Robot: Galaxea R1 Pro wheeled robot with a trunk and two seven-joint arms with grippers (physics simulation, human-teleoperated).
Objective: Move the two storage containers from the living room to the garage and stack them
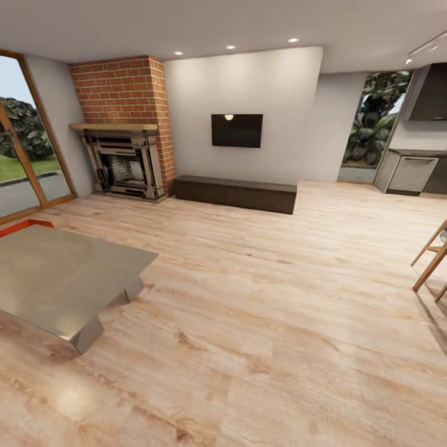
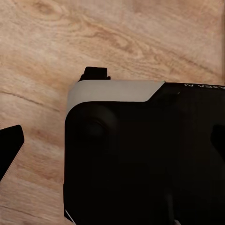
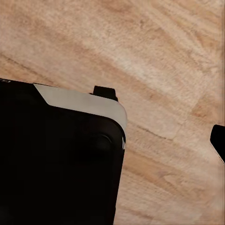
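Head view takes in the living room from its left side across: a tall glazed door with a wood frame, then a sliver of orange-red (image 1: 25,227) peeping past the far edge of a low brushed-metal table (image 1: 62,273), which I judge to be a wall of one of the storage containers, though too little shows to be sure, and the second one I cannot place. Next come the red brick column (image 1: 121,90) over a dark fireplace, the long dark low cabinet (image 1: 236,194), the glossy black TV (image 1: 236,130) on the pale wall, and pale wooden chair legs (image 1: 431,257) at the right edge. The wood-plank floor (image 1: 261,310) is light, grained and faintly glossy. Both wrist views look down on those planks past the robot's black, grey-trimmed body; a dark fingertip shows at the margin of each, so I cannot tell how wide the left gripper (image 2: 9,145) or the right gripper (image 3: 218,140) stands. The step in hand seems to be approaching the containers: it would pay to turn left, round the table's sharp corner with room to spare, and face the box squarely before reaching.
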